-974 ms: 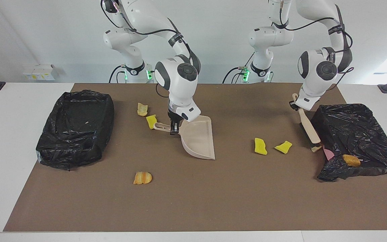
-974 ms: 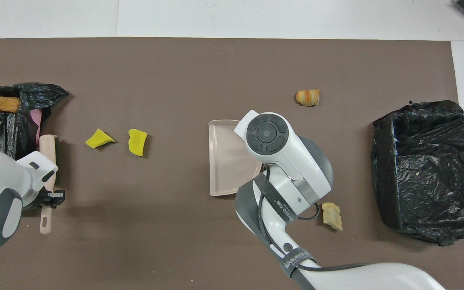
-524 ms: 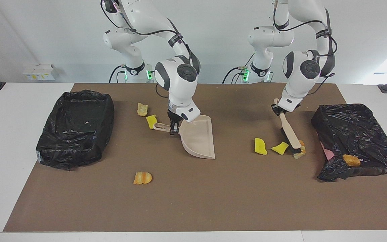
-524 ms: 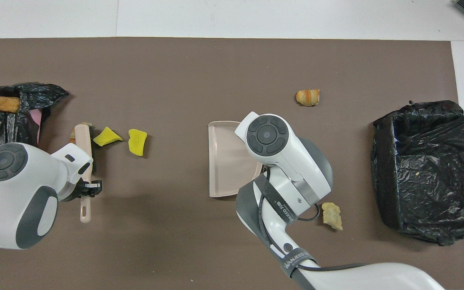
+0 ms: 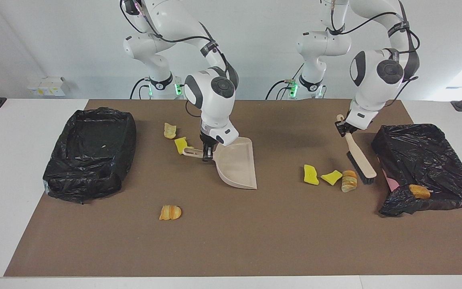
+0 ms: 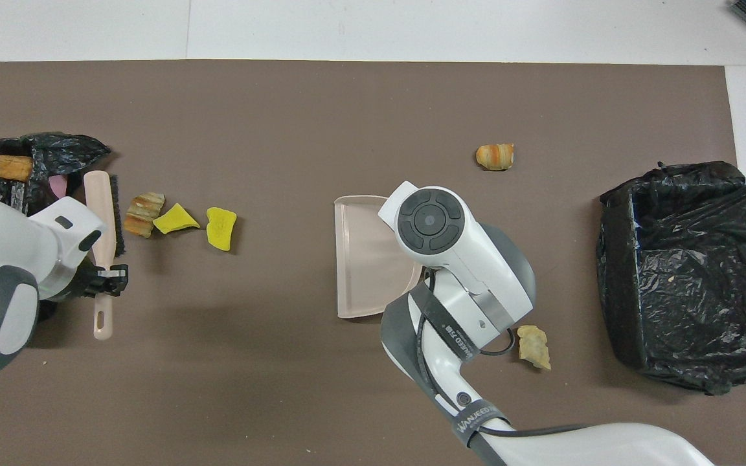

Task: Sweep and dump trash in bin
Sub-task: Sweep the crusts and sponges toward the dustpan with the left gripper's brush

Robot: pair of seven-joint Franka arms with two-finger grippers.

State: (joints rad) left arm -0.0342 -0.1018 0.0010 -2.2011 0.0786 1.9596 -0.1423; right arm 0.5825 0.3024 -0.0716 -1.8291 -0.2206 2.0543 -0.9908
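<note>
**Q:** What has just changed on the desk (image 5: 231, 241)?

**A:** A tan-orange striped bread-like scrap (image 5: 349, 181) now lies in the open, touching the wedge-shaped yellow sponge chunk (image 5: 331, 177), with the squarer yellow sponge chunk (image 5: 311, 174) just beside them. A second ago that striped scrap was tucked against the crumpled black bag toward my left arm's end (image 5: 423, 164). My left jaws (image 5: 342, 129), clenched on the handle of the beige long-handled brush (image 5: 359, 154), dragged it out; the brush has since drawn back and its bristles stand just apart from the scrap.

**Q:** What does that mean for the job?

**A:** I judge three pieces are gathered for one push toward the beige plastic dustpan (image 5: 237, 162). My right jaws (image 5: 205, 154) grip its handle, and it has not moved: mouth down on the desk, open toward the cluster, still well apart from it.

**Q:** And the rest?

**A:** A yellow chunk (image 5: 180, 145) lies by the dustpan's handle, a pale crinkled scrap (image 5: 169, 130) nearer to the robots, and a striped piece (image 5: 170, 212) farther out. All sit on the closed side of the pan. An orange-brown piece (image 5: 419, 191) rests on the crumpled bag. The black-lined bin (image 5: 90, 152) toward my right arm's end is well clear of everything.
</note>
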